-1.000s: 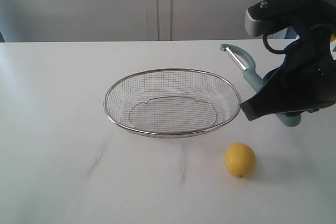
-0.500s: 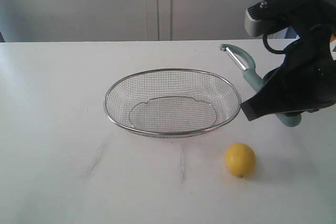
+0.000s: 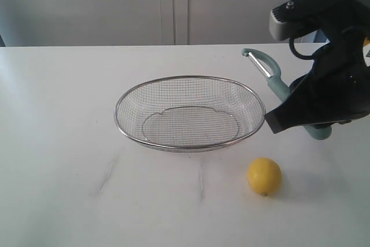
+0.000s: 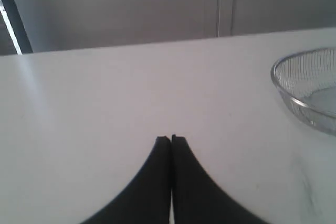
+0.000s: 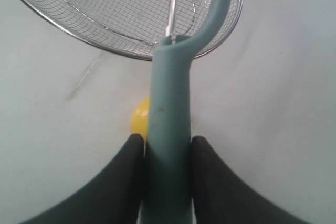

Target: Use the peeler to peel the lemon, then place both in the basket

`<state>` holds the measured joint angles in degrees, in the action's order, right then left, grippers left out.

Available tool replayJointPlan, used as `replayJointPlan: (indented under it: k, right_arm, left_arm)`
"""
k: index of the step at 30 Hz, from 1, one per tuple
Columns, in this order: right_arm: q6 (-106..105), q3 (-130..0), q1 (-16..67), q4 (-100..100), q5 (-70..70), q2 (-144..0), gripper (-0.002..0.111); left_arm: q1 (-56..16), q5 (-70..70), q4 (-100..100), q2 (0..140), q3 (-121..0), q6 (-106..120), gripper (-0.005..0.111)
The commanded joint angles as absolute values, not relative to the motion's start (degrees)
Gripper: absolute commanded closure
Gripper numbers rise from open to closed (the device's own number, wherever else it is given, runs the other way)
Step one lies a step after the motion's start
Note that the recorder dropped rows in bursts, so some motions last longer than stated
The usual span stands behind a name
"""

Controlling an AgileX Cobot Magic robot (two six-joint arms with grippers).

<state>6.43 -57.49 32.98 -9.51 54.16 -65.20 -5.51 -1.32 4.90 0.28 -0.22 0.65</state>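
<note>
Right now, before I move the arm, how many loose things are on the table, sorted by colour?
Yellow: 1, the lemon
Teal: 1, the peeler, held off the table
Silver: 1, the basket
Total: 3

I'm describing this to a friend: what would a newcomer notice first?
The teal peeler stands out, clamped by its handle in the right jaws, head raised beside the right end of the wire basket. Then the bright yellow lemon on the white table, in front of that end.

Lemon right-front of basket
</note>
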Motion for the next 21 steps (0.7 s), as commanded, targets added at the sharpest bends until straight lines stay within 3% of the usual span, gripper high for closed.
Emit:
replayJointPlan:
  k: [1,8,9,14,21]
  right_arm:
    - [6.57,-57.19,32.45,-10.18,53.45,-64.77,0.108]
    - [6.57,-57.19,32.45,-10.18,53.15,-64.77,0.108]
    - [6.57,-57.19,32.45,-10.18,53.02,-64.77,0.108]
    - [6.57,-57.19,32.45,-10.18,52.46,-64.77,0.108]
    - [6.57,-57.19,32.45,-10.18,52.40,-64.77,0.108]
  left_arm:
    - [-5.86,-9.78,5.97,0.00,0.00,-8.49,0.107]
    - [-5.86,-28.88,-0.57,0.00,0.00,-42.78,0.107]
    - [-5.86,-30.35,-12.28,0.00,-1.10,-49.77,0.107]
    - [-5.86,-10.88,-63.78,5.11,-14.58,-88.68,0.107]
    - [-5.86,-9.26,-99.80,19.46,-22.07,-99.54,0.107]
